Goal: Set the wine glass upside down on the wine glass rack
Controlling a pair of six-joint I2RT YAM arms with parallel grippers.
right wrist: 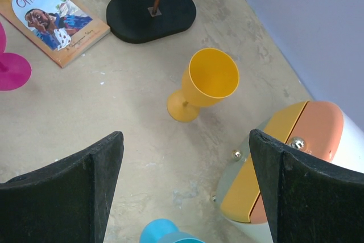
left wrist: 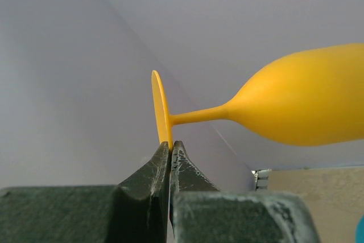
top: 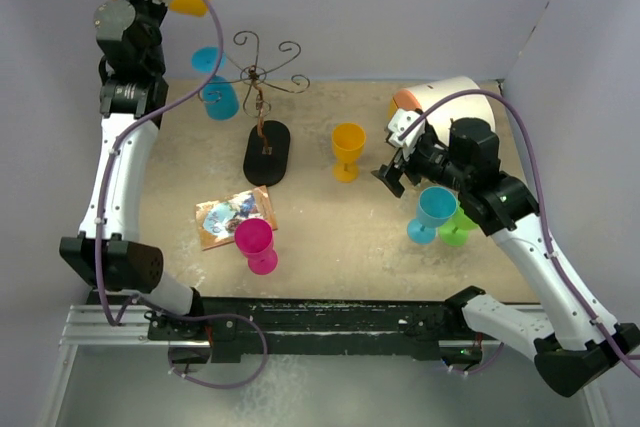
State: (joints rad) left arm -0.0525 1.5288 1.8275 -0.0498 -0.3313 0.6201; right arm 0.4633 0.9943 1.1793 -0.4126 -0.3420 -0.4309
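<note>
Orange-yellow wine glass (left wrist: pixel 301 106), black-based wine glass rack (top: pixel 266 152), pink goblet (top: pixel 256 239); tan table (top: pixel 340 237)

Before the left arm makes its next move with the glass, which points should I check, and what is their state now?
1. Left gripper shut on the foot of the orange wine glass: ok.
2. Glass turned upside down: not ok, its stem lies sideways.
3. Glass above the wine glass rack: not ok, it is well left of it in the top view.
4. Bare curled arm on the rack: ok.
5. Right gripper open, apart from the rack: ok.
</note>
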